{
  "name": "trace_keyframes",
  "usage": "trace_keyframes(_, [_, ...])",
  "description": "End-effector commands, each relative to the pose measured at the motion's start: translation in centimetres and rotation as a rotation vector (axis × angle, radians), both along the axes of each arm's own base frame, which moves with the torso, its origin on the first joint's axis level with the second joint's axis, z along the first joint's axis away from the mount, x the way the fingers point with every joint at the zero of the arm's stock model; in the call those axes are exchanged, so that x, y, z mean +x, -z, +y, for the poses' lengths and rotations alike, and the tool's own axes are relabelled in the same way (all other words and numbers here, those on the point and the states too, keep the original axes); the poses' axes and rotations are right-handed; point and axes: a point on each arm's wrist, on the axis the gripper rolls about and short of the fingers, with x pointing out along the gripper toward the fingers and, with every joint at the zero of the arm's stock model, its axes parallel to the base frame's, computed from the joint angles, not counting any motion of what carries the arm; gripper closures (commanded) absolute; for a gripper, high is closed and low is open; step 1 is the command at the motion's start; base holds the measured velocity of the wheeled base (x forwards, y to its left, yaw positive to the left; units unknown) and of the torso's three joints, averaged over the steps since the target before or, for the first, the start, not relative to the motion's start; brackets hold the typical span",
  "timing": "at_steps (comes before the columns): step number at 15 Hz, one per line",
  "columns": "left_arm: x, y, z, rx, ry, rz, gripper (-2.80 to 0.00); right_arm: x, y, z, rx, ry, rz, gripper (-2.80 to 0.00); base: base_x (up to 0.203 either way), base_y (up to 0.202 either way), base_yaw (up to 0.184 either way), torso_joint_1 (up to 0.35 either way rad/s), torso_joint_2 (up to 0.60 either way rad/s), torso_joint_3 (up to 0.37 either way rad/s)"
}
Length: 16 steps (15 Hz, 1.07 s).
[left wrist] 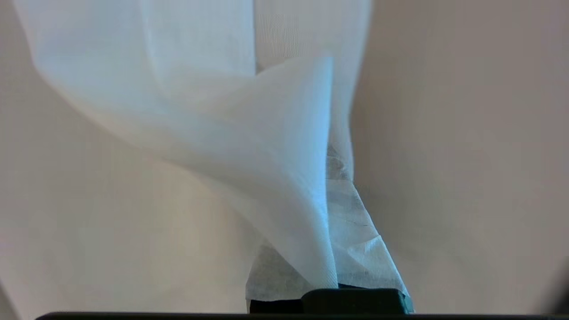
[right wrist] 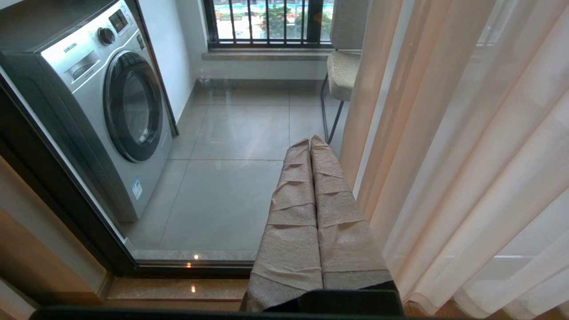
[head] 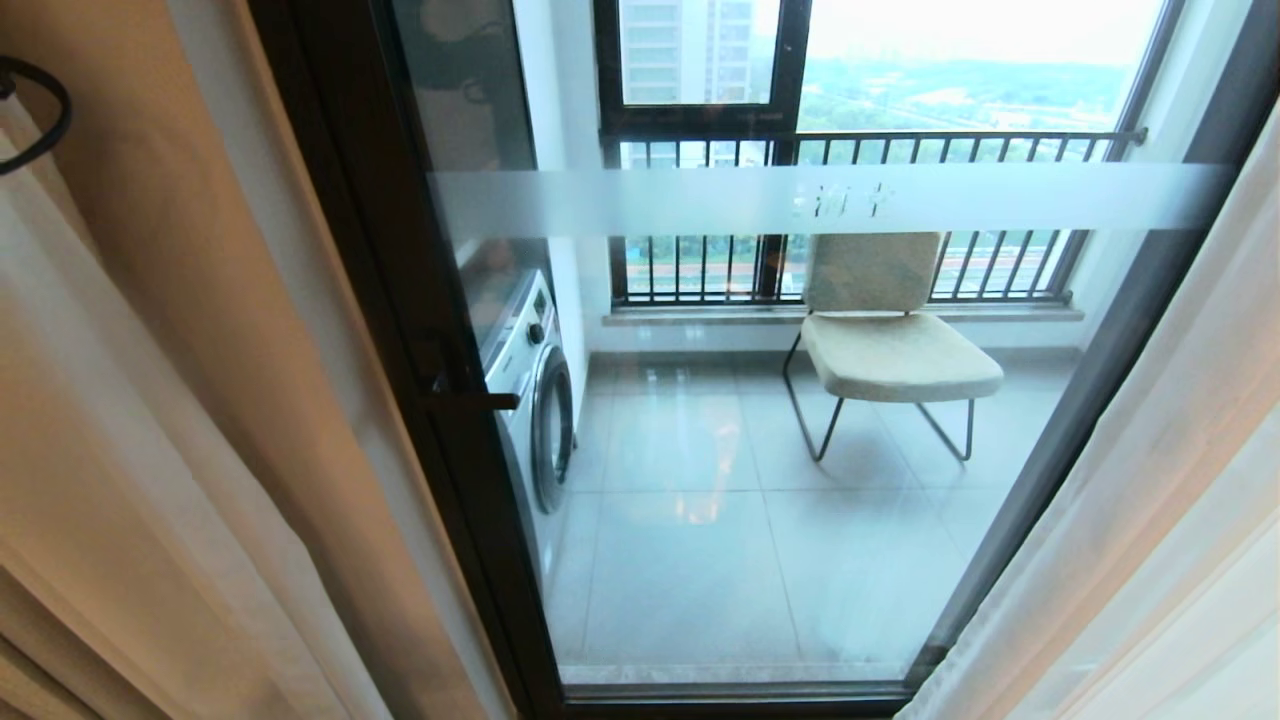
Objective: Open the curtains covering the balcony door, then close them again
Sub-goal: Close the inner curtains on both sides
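The balcony door (head: 700,200) shows as glass with a frosted white band, in a dark frame (head: 400,350), uncovered across the middle. The curtains hang drawn back at both sides: a beige drape (head: 150,400) at left, white sheer (head: 1150,500) at right. Neither gripper shows in the head view. In the left wrist view my left gripper (left wrist: 330,155), its fingers wrapped in white tape, is shut on a fold of the white sheer (left wrist: 249,146), with beige drape (left wrist: 466,155) behind. My right gripper (right wrist: 310,141), wrapped in tan tape, is shut on nothing and points down beside the right-hand curtains (right wrist: 444,155).
Behind the glass a silver washing machine (head: 535,400) stands at the left and a beige chair (head: 890,340) on thin metal legs sits before the black-barred railing window (head: 850,150). A dark door handle (head: 470,400) juts from the frame. A black cable loop (head: 40,120) hangs at the upper left.
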Motion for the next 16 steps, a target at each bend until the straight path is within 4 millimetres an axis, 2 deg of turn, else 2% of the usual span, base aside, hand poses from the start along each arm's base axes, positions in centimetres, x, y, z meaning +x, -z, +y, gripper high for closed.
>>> trace_keyframes(1, [-1.4,-1.1,-1.8,0.009,0.053,-0.038,0.0,0.0,0.0,0.0,0.0,-0.001,0.002,0.0,0.0,0.0,0.0,0.0,0.0,0.0])
trace_keyframes(8, [-3.8,-1.3,-6.3,0.002,0.222,-0.021,0.0,0.0,0.0,0.0,0.0,0.001,0.002,0.0,0.0,0.0,0.0,0.0,0.0,0.0])
trace_keyframes(16, [-5.5,-0.2,-9.0,-0.002,0.35,0.009,0.0,0.0,0.0,0.0,0.0,0.001,0.002,0.0,0.0,0.0,0.0,0.0,0.0,0.0])
